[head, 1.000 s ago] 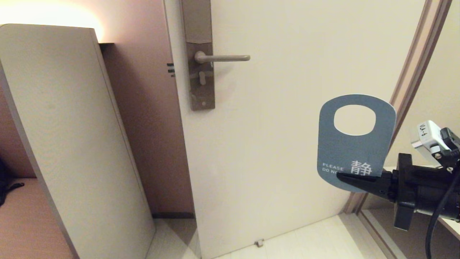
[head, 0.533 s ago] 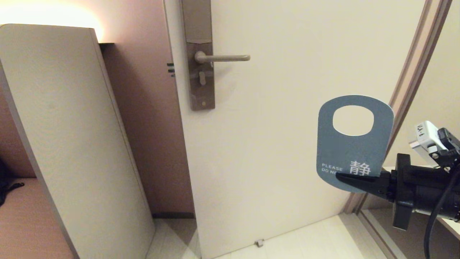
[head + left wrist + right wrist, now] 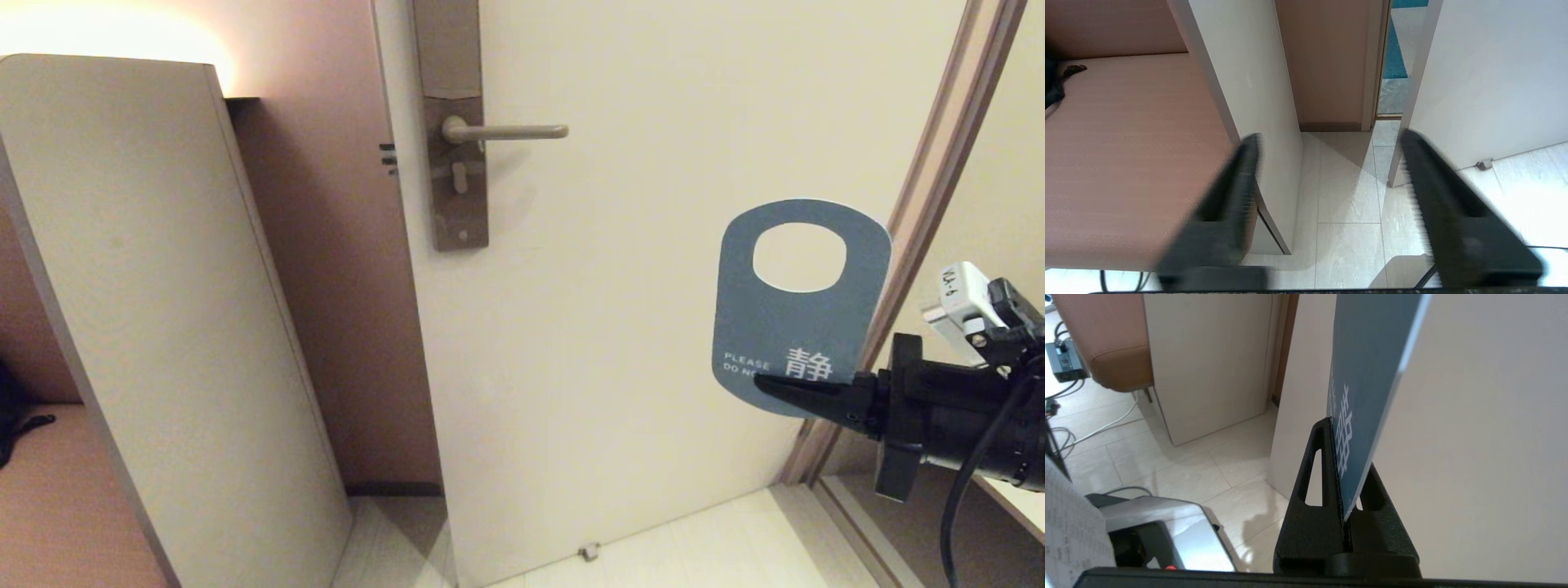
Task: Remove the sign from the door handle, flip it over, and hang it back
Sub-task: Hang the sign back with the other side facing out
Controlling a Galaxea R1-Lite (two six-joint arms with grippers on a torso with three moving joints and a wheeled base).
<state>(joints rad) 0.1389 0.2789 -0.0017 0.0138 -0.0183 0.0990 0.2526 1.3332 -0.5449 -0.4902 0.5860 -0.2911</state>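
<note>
At far left, out of the head camera's sight, the left gripper [image 3: 1327, 171] hangs over the floor, jaws apart and empty. On the door, the door handle [image 3: 506, 131] is bare. Lower right, well apart from it, the right gripper [image 3: 804, 384] pinches the sign [image 3: 800, 318] by its bottom edge, upright, teal side toward us. Held only at that thin edge, the sign could slip or swing during the turn-over.
</note>
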